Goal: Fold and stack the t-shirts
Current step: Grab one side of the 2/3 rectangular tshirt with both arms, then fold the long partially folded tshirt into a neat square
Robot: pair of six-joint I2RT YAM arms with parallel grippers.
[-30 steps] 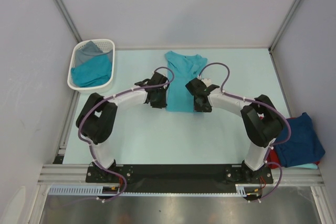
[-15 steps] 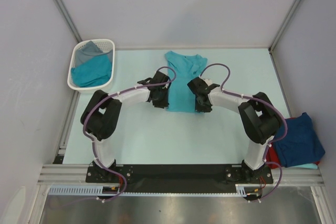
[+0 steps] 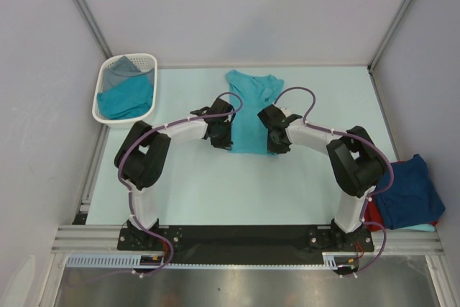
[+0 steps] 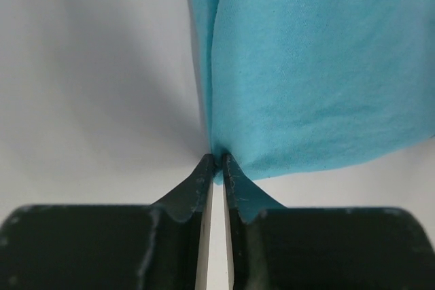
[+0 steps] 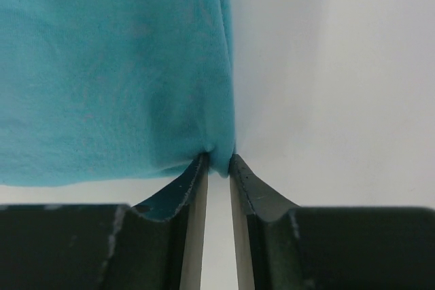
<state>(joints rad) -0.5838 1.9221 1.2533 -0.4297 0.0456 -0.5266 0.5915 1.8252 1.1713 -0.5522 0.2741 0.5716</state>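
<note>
A: Quick status, where's the teal t-shirt [image 3: 253, 109]?
B: It's lying flat on the worktop [image 3: 215, 185], stretching away ahead of both pincers, collar at the far end. It's looking narrow, so I'm judging the side folds as done.
A: Pincers?
B: The left pincer [image 4: 216, 161] is pinching the near left hem corner, jaws pressed almost together on the cloth. The right pincer [image 5: 217, 162] is doing the same on the near right corner. The shirt body is sitting between the two. Can't tell if the hem is coming off the worktop.
A: Which step, then?
B: I'm reading it as the start of the lengthwise fold, hem going toward the collar. Not done yet.
A: Anything stacked?
B: A navy t-shirt [image 3: 411, 190] is lying well to the right of the right pincer, at the worktop edge, with a red and a light teal t-shirt [image 3: 371, 213] peeking out under it. I'm guessing that's the stack, at least three in.
A: What's left?
B: The basket [image 3: 98, 106] is sitting well to the left of the left pincer, holding a turquoise t-shirt [image 3: 128, 98] and a grey t-shirt [image 3: 123, 67], both crumpled. So this fold is needing finishing and stacking, then at least those two.
</note>
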